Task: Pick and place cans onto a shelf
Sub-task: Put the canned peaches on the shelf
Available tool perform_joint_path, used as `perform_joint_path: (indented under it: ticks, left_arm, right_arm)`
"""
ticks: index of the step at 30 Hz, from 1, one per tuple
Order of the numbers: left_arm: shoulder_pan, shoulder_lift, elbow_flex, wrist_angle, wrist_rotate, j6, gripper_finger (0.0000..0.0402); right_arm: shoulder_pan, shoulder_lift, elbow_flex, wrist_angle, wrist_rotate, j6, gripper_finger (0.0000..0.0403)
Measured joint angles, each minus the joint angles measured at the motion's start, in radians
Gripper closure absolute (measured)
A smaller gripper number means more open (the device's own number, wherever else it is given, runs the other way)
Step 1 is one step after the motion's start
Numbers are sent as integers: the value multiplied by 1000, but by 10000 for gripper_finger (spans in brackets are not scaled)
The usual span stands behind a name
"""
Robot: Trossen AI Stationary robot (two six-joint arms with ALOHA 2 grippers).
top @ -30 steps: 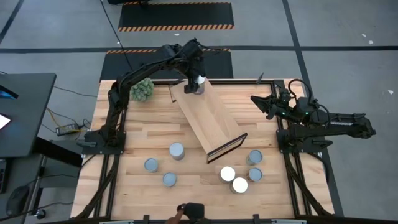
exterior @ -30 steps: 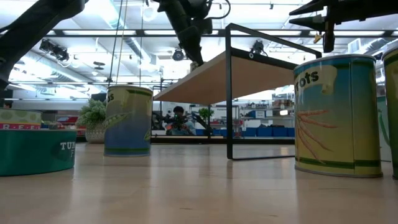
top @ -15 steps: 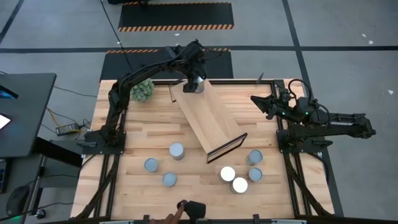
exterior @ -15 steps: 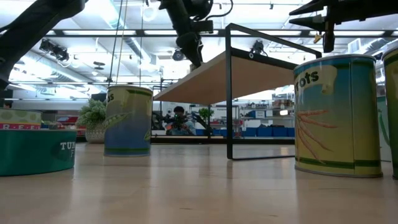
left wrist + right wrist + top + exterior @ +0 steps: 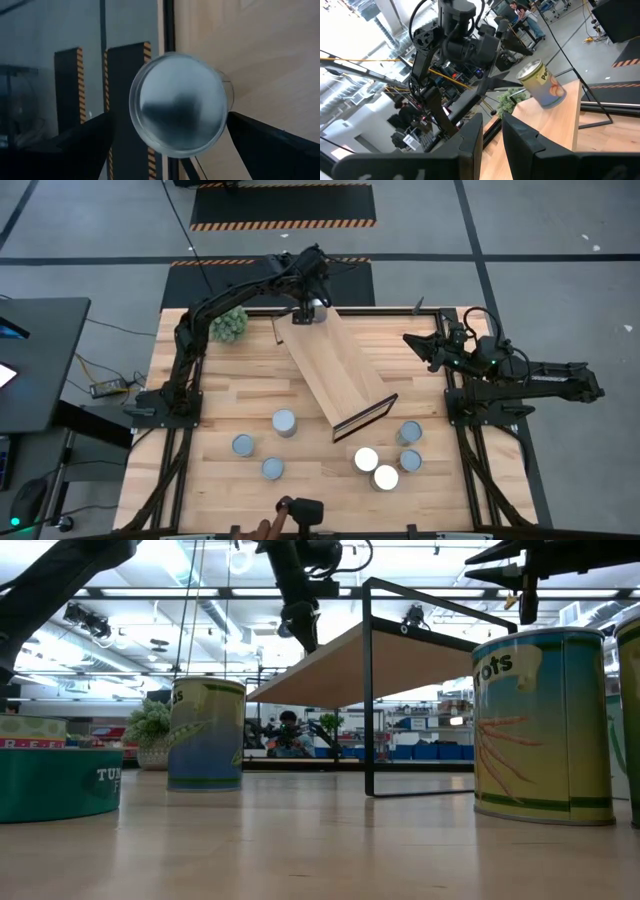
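Carrot can (image 5: pixel 543 725) label partly cropped.

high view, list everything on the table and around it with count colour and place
cans on table: seven, five silvery-grey tops, two pale cream tops, near edge on both sides of the shelf's dark-framed end
can on shelf: one, silvery top, at the shelf's far end
shelf: one, light wood with dark frame, lying diagonally mid-table
plant ball: one, green, far left of table
table: one, butcher-block wood
left gripper: dark, open, straddling the can on the shelf
right gripper: dark, part open, empty, waiting at the table's right side
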Motion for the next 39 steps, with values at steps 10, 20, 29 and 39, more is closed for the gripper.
perform_joint_path:
  ticks: [10, 20, 29, 39]
  left_arm:
    - [-9, 0, 0, -11, -33, -111, 13]
    - [-122, -16, 0, -180, 38, -299, 13]
    - [-245, -85, 0, -286, -57, -479, 13]
    - [-214, -112, 0, -279, -90, -511, 13]
  right_arm:
    - [0, 0, 0, 7, 0, 0, 323]
    - [0, 0, 0, 7, -12, 0, 323]
    - [0, -1, 0, 26, -65, -5, 323]
    - [0, -1, 0, 52, -128, -18, 323]
